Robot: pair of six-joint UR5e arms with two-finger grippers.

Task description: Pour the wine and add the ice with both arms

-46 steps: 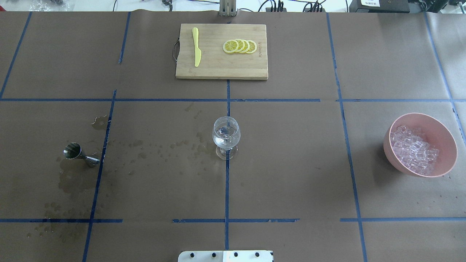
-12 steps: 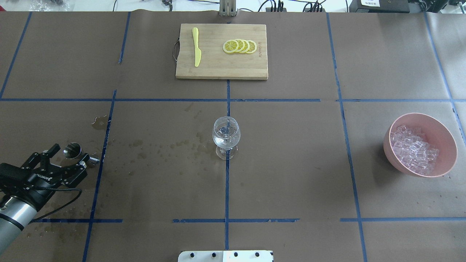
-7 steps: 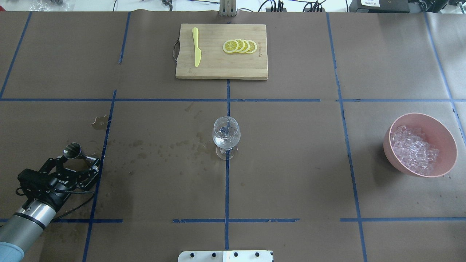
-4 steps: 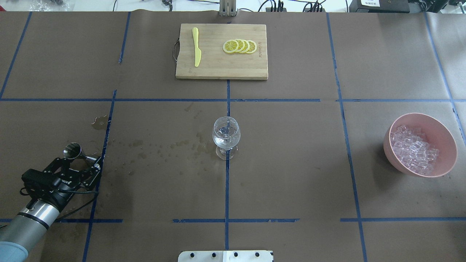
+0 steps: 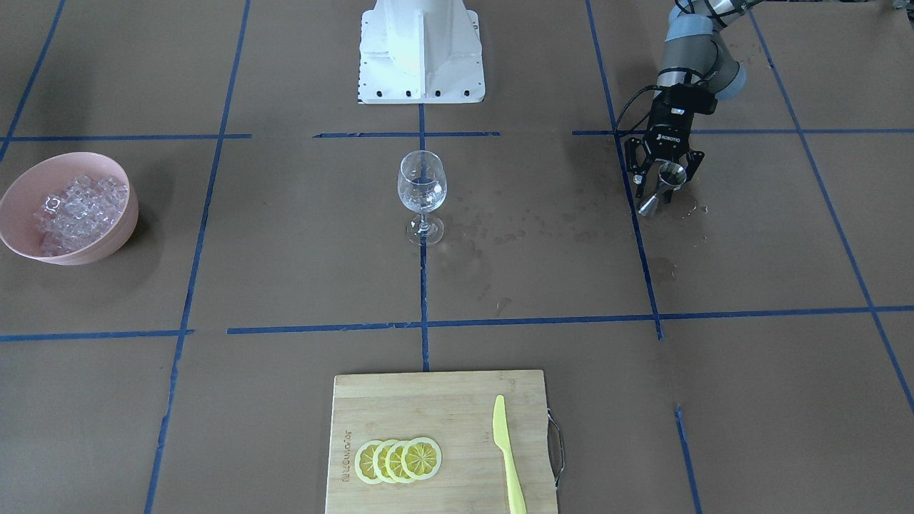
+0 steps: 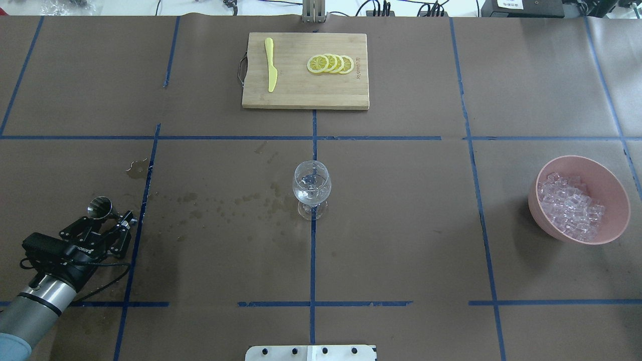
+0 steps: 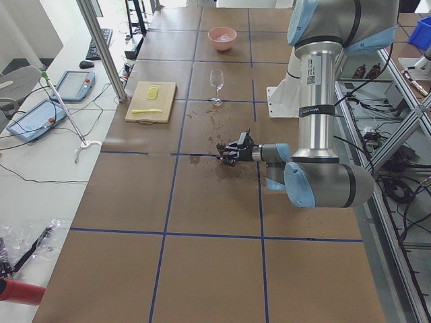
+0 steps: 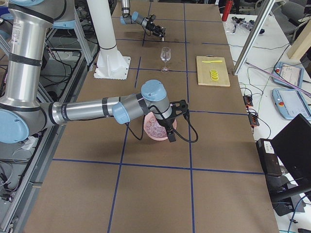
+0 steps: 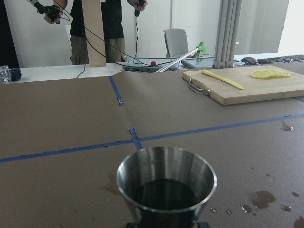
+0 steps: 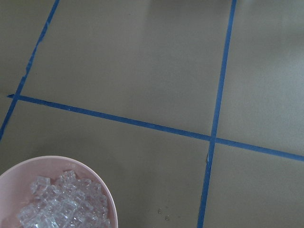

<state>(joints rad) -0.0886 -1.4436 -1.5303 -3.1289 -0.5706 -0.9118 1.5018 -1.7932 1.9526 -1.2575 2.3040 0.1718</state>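
Note:
A steel jigger (image 6: pixel 102 207) stands at the table's left, and the wrist view shows a little wine (image 9: pixel 164 192) in its cup (image 9: pixel 166 178). My left gripper (image 6: pixel 109 222) is open and level with the jigger (image 5: pixel 660 187), one finger on each side. The wine glass (image 6: pixel 311 189) stands at the table's centre. Ice (image 6: pixel 572 208) fills a pink bowl (image 6: pixel 582 159) at the right. My right gripper (image 8: pixel 172 128) shows only in the exterior right view, by the bowl (image 8: pixel 155 132); it is open. The right wrist view looks down on ice (image 10: pixel 61 204).
A wooden cutting board (image 6: pixel 305 95) at the far middle carries lemon slices (image 6: pixel 331 64) and a yellow knife (image 6: pixel 271 65). Wet stains (image 6: pixel 225 205) lie between jigger and glass. The white pedestal (image 5: pixel 421 50) stands at the robot's edge.
My left arm came in from the lower left and brought its open gripper up to the jigger. In the last half second it edged closer around it. Glass and bowl have not moved.

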